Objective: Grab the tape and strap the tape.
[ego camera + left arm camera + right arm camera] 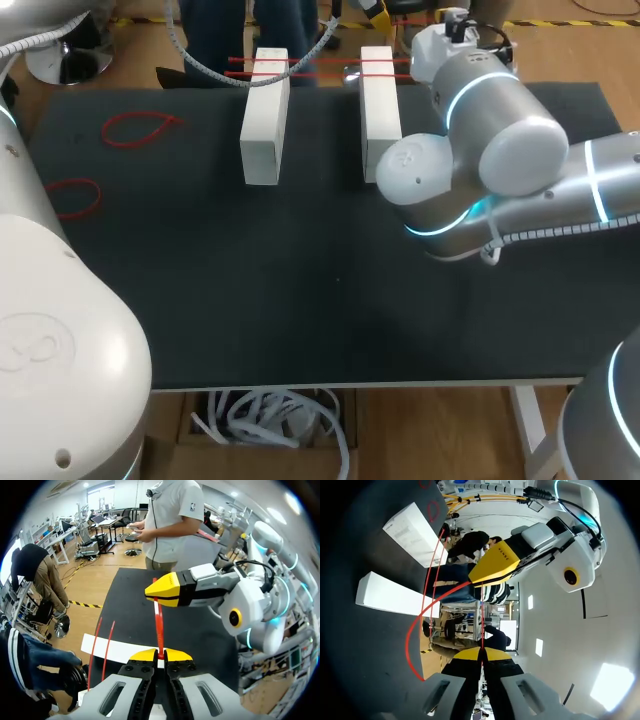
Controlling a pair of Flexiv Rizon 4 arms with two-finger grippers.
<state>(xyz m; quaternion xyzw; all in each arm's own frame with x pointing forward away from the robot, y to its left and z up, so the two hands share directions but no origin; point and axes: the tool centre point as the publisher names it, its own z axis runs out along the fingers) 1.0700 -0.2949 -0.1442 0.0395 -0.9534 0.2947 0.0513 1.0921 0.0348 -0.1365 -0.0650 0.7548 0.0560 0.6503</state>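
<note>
We are holding the tape (pixel 159 625) taut, left pincer (pixel 160 655) and right pincer (pixel 481 652) both clamped on it, where tugging harder risks a slip or shifted blocks (pixel 265 120).

Showing plain matt black over the whole table (pixel 300 310), with no pattern. Showing plain white on the left block (pixel 265 120) and on the right block (pixel 380 110) near the far edge. Running bright red across both blocks as the thin tape (pixel 268 61). Repeating the same red on the far loop (pixel 140 128) and the near loop (pixel 75 196) by the left edge. Carrying bright yellow on the tips of the left gripper (pixel 160 655) and the right gripper (pixel 481 653), with black just behind and pale grey on the bodies. Glowing light blue in narrow rings on the silver-grey right arm (pixel 520 140). Showing glossy white on the left arm (pixel 60 330).
</note>
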